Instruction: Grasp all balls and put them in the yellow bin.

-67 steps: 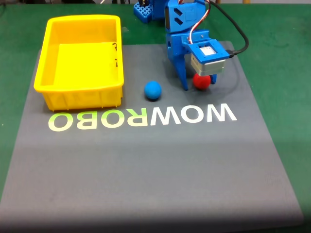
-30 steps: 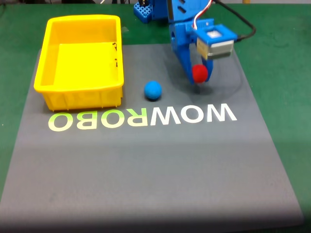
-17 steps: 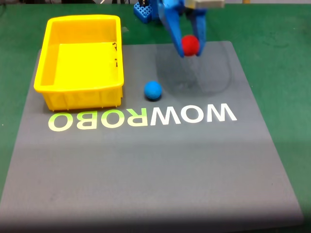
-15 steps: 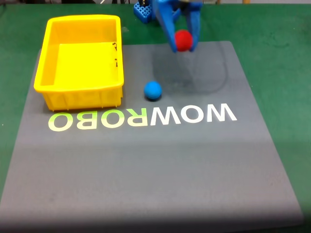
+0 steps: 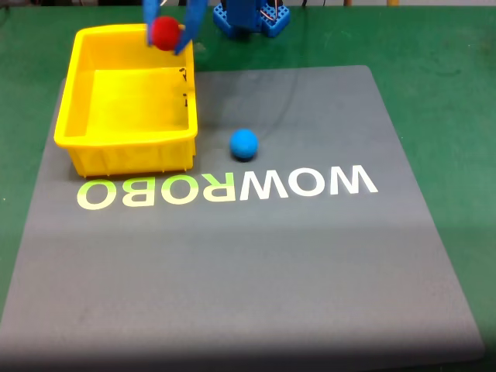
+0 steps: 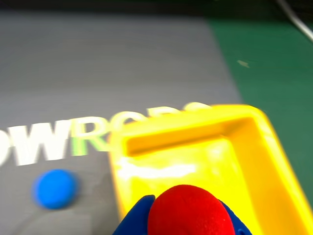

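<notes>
My blue gripper [image 5: 166, 37] is shut on the red ball [image 5: 165, 33] and holds it in the air over the far right corner of the yellow bin [image 5: 85, 147]. The wrist view looks down past the red ball [image 6: 189, 211], pinched between two blue fingers [image 6: 134, 220], into the bare inside of the yellow bin [image 6: 279, 161]. The blue ball [image 5: 243, 144] lies on the grey mat to the right of the bin, apart from it; the wrist view has that blue ball [image 6: 55, 188] at its lower left.
A grey mat [image 5: 256, 263] with the letters WOWROBO covers a green table [image 5: 442, 54]. The arm's blue base [image 5: 249, 17] stands at the far edge beyond the mat.
The gripper lifted the red ball off the mat's right side and swung it up and left to above the bin's far corner. The blue ball has stayed put.
</notes>
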